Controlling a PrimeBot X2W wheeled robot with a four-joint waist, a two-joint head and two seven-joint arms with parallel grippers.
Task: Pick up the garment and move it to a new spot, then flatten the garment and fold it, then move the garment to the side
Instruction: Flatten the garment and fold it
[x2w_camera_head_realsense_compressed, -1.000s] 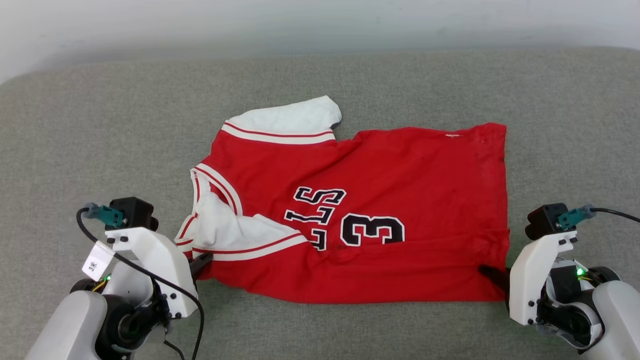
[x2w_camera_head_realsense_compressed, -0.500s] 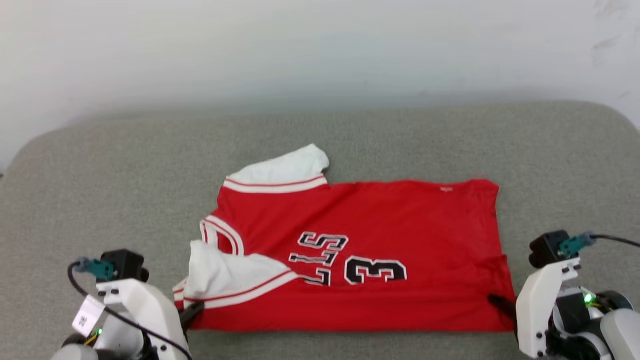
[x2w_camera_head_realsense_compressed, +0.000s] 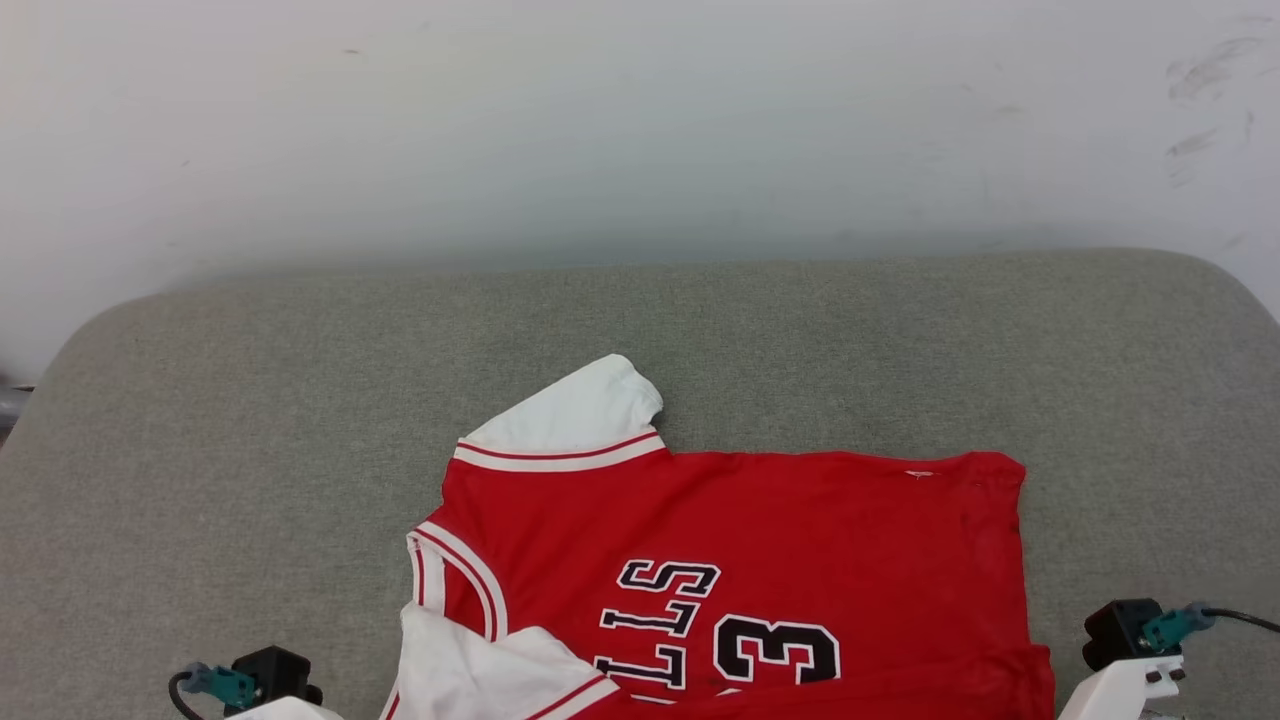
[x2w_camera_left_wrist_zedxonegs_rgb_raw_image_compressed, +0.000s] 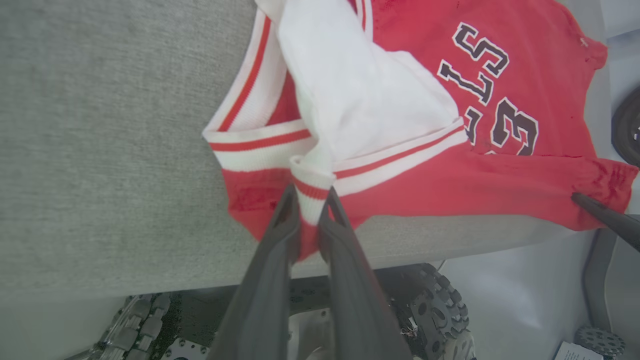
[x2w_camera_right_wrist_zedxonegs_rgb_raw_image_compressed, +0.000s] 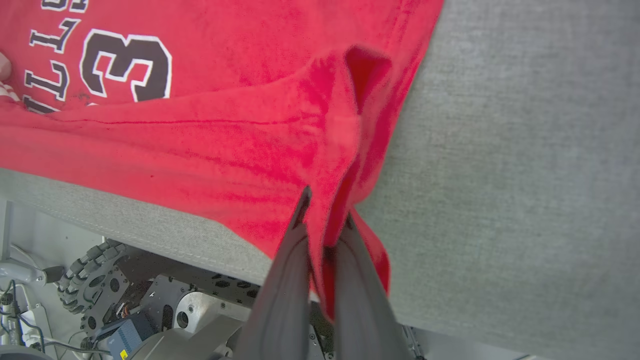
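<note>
The garment (x2w_camera_head_realsense_compressed: 780, 540) lies face up at the near edge of the grey fabric tabletop (x2w_camera_head_realsense_compressed: 250, 420). Its long axis runs left to right, with the collar toward the robot's left, the hem toward its right and one white sleeve pointing away. The left tool (x2w_camera_left_wrist_zedxonegs_rgb_raw_image_compressed: 309, 194) is clamped on the near sleeve's striped trim. The right tool (x2w_camera_right_wrist_zedxonegs_rgb_raw_image_compressed: 326, 205) pinches the near hem corner. A pale, scuffed wall (x2w_camera_head_realsense_compressed: 600, 120) stands behind.
</note>
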